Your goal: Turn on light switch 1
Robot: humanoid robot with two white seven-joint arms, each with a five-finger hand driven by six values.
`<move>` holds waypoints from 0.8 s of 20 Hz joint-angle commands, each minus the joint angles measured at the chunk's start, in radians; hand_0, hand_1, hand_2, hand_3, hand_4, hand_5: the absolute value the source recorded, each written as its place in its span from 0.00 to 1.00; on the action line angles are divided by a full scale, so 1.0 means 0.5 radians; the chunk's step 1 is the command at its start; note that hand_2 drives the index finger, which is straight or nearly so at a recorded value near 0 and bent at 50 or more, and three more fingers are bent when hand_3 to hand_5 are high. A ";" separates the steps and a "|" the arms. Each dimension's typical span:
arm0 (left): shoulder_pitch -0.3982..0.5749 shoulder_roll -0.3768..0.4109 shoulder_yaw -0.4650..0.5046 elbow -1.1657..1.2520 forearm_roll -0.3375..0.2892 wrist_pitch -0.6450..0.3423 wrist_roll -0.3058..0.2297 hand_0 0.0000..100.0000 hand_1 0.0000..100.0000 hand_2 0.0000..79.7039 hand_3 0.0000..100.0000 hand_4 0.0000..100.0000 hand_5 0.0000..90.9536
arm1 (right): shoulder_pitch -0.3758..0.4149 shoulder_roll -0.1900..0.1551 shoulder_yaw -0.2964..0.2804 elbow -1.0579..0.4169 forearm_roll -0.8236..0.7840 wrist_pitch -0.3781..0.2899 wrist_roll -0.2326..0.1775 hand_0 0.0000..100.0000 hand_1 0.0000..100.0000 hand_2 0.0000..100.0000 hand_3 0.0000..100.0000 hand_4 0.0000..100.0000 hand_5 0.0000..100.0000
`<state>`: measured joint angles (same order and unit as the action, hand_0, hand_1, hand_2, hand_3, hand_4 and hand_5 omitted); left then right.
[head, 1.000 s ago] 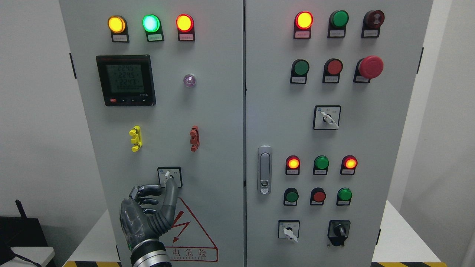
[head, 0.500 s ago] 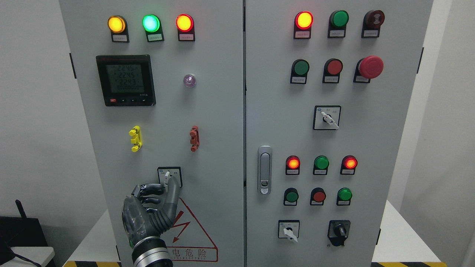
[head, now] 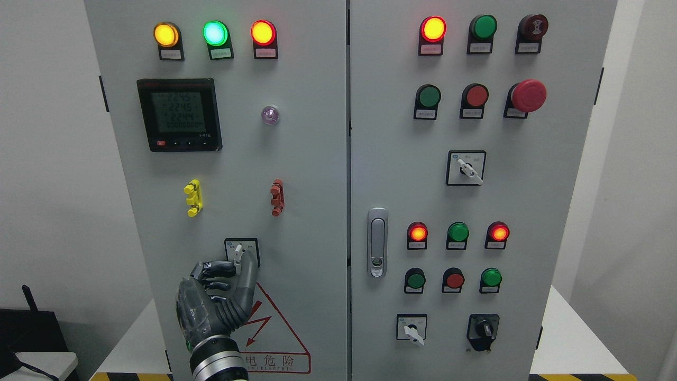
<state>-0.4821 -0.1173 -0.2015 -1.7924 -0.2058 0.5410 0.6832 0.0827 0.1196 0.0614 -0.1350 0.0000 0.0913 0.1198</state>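
Reaching up from the lower left, the left robot hand [head: 214,296], dark grey with jointed fingers, pinches the small white lever of the black-framed rotary switch [head: 241,252] between its thumb and curled fingers [head: 219,270]; the lever stands nearly upright. That switch sits low on the left door of the pale grey metal cabinet [head: 307,185], directly above the hand's knuckles. Just right of the wrist and below the switch, a red-outlined triangular warning sign [head: 275,338] carries a lightning bolt, the characters 电危险 and smaller Latin letters too small to read surely. Far above the hand, the black digital meter [head: 179,115] shows rows of digits reading roughly 2245, 2245, 2244. Above it glow amber, green and red round lamps [head: 214,33], their labels illegible. A yellow clip [head: 193,197] and a red-brown clip [head: 276,197] sit between meter and switch. Bare door panel lies open to the right of the hand up to the door seam.
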 commanded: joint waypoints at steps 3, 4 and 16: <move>-0.005 0.001 -0.014 0.001 0.000 0.004 -0.001 0.17 0.49 0.69 0.65 0.71 0.77 | 0.000 0.000 0.000 0.000 -0.034 -0.002 0.000 0.12 0.39 0.00 0.00 0.00 0.00; -0.005 0.001 -0.014 0.001 0.000 0.004 -0.001 0.18 0.49 0.70 0.66 0.71 0.77 | 0.000 0.000 0.000 0.000 -0.034 -0.002 0.000 0.12 0.39 0.00 0.00 0.00 0.00; -0.027 0.001 -0.027 0.001 0.000 0.065 -0.001 0.22 0.45 0.70 0.66 0.71 0.77 | 0.000 0.000 0.000 0.000 -0.034 -0.002 0.000 0.12 0.39 0.00 0.00 0.00 0.00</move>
<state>-0.4913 -0.1168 -0.2090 -1.7920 -0.2056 0.5708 0.6831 0.0827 0.1196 0.0613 -0.1350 0.0000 0.0913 0.1198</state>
